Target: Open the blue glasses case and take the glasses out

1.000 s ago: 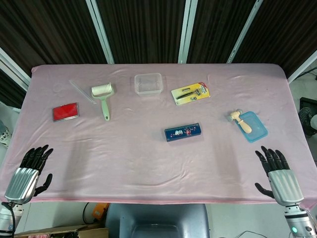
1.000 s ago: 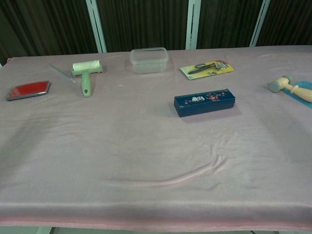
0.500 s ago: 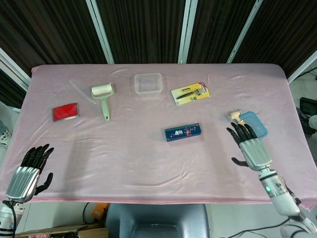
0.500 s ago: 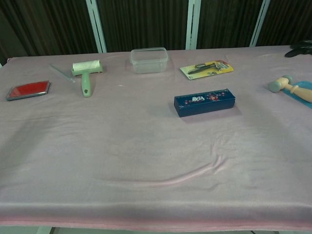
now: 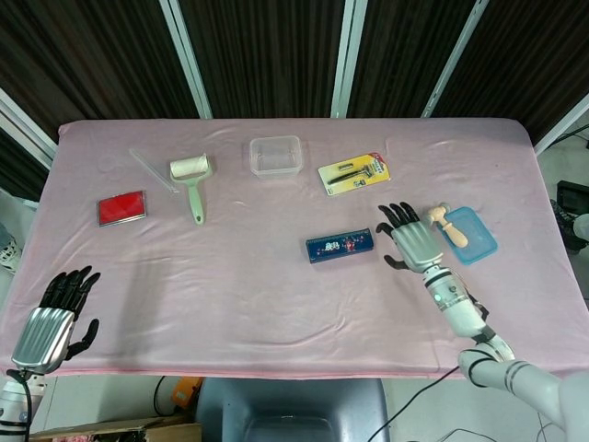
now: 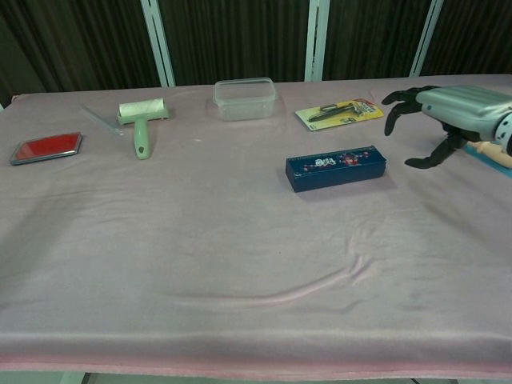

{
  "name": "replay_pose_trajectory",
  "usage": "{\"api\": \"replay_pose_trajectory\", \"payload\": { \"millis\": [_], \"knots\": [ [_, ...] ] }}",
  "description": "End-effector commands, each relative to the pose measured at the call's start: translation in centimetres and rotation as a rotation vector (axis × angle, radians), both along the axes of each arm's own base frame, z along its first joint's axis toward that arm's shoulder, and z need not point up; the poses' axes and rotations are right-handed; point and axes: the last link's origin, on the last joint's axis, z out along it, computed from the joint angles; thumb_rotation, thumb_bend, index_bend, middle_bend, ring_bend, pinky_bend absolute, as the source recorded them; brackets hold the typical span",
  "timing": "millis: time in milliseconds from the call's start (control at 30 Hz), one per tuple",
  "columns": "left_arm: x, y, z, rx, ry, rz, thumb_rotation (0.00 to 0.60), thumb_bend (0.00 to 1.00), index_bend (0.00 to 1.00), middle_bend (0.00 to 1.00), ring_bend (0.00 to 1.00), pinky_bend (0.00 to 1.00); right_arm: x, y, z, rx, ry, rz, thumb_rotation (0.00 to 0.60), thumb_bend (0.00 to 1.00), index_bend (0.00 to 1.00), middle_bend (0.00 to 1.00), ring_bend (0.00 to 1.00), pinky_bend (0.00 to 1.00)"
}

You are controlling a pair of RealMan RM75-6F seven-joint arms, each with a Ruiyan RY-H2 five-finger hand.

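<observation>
The blue glasses case [image 5: 340, 246] [image 6: 336, 167] lies closed on the pink cloth near the table's middle, with a patterned lid. My right hand [image 5: 409, 238] [image 6: 444, 114] hovers just right of the case, fingers spread, holding nothing and not touching it. At the near left corner my left hand [image 5: 53, 318] rests above the table edge with fingers apart and nothing in it; the chest view does not show it. The glasses themselves are hidden inside the case.
A clear plastic box [image 5: 276, 155], a green lint roller [image 5: 191, 181], a red flat case [image 5: 121, 207] and a carded tool pack [image 5: 354, 173] lie toward the back. A wooden mallet [image 5: 447, 225] on a blue tray [image 5: 475, 238] sits right of my right hand.
My right hand has travelled from the near right corner up and left, ending beside the case's right end. The left hand has barely moved. The case stays closed.
</observation>
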Motion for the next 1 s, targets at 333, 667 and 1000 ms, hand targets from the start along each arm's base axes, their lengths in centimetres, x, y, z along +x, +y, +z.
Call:
{"api": "replay_pose_trajectory", "payload": {
  "millis": [333,667,1000],
  "knots": [
    [0.0,0.0,0.0,-0.003,0.006,0.009,0.6,0.43,0.0,0.0,0.0,0.05,2.1,-1.6,-2.5,0.032,0.038,0.017,0.6,0.46,0.49,0.2,0.11,0.04],
    [0.0,0.2,0.0,-0.003,0.007,0.011,0.6,0.43,0.0,0.0,0.0,0.05,2.2,-1.8,-3.2,0.04,0.048,0.002,0.6,0.46,0.5,0.2,0.12,0.04],
    [0.1,0.2,-0.1,-0.003,0.011,0.009,0.6,0.44,0.0,0.0,0.0,0.05,2.3,-1.9,-3.6,0.044,0.051,-0.002,0.6,0.51,0.53,0.22,0.13,0.04]
  ]
}}
